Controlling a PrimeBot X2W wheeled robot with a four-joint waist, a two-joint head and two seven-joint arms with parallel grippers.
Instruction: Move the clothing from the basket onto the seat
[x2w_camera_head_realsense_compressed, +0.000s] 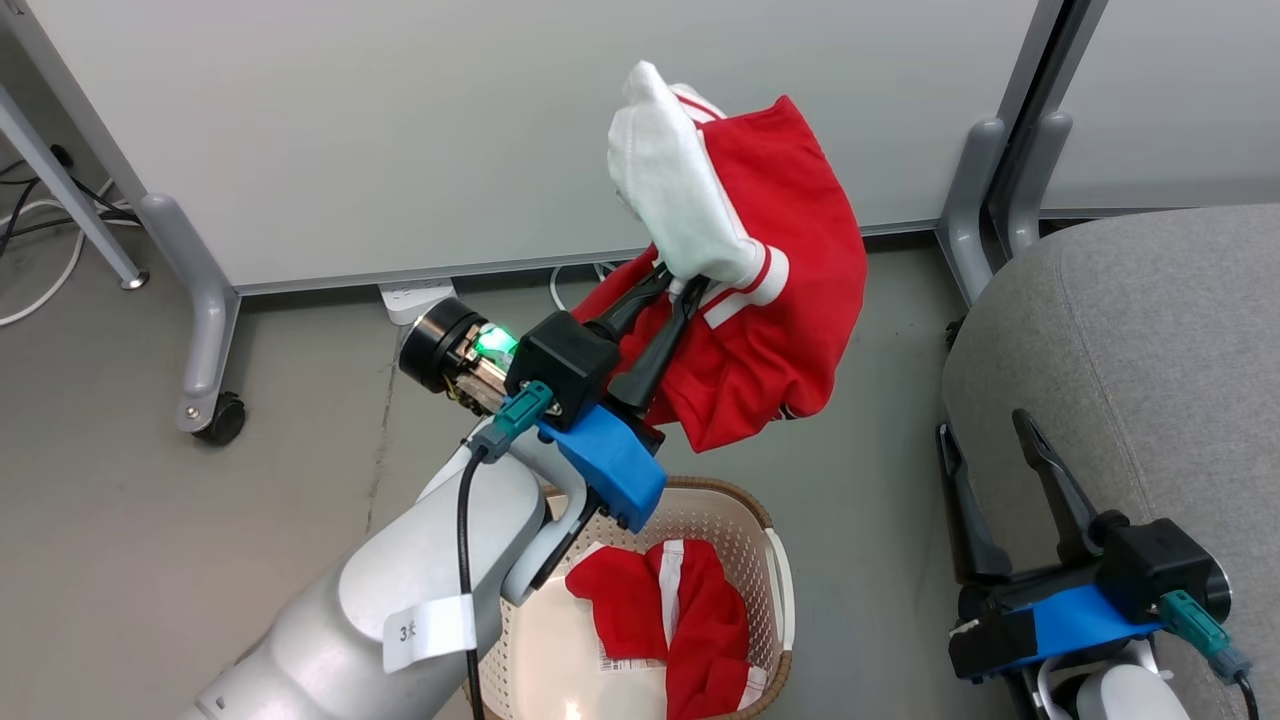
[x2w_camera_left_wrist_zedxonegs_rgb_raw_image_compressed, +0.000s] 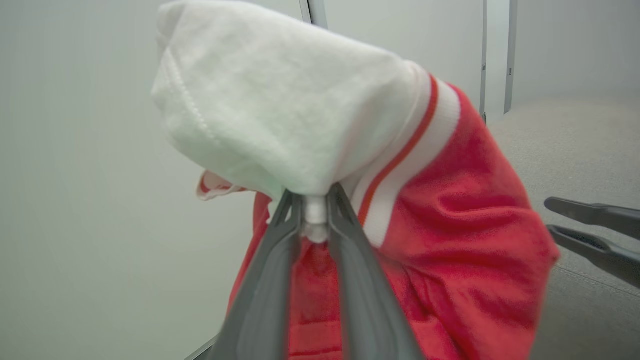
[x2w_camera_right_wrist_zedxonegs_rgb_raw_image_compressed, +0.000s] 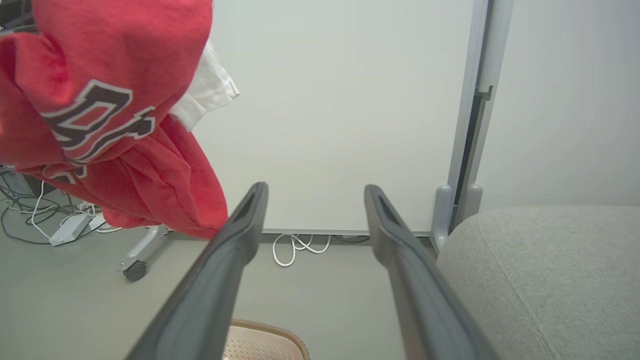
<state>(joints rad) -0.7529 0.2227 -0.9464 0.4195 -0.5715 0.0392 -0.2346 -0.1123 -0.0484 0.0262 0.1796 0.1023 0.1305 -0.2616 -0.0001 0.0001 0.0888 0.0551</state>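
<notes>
Two garments: the held garment (x2w_camera_head_realsense_compressed: 790, 260) hangs in the air at 12 o'clock from the basket (x2w_camera_head_realsense_compressed: 745, 505). The second garment (x2w_camera_head_realsense_compressed: 650, 600) lies bunched inside the basket, toward its 3 o'clock side.
Left gripper (x2w_camera_head_realsense_compressed: 683, 283): pinched tight on a small fold of the white lining, right by the striped trim. The whole piece hangs off that one nip.
Right gripper (x2w_camera_head_realsense_compressed: 983, 425): fingers spread wide with nothing in them, low by the seat's near edge, about 4 o'clock from the hanging cloth.
Seat (x2w_camera_head_realsense_compressed: 1130, 330): big grey cushion at 3 o'clock from the basket, bare top, rounded edges.
Handling: looks light, floppy and not fragile, so it'll swing and drape rather than hold a shape. That thin pinch of lining could slip out on a jerky move, I reckon. For the one in the basket I'd go for a thick bunched ridge, not a flat patch.
Room: open floor (x2w_camera_head_realsense_compressed: 200, 560) between basket and seat, nothing in the way. Watch the partition leg (x2w_camera_head_realsense_compressed: 985, 190) at 2 o'clock from the hanging cloth, a hem could brush it. The right gripper also sits near where the cloth would land.
</notes>
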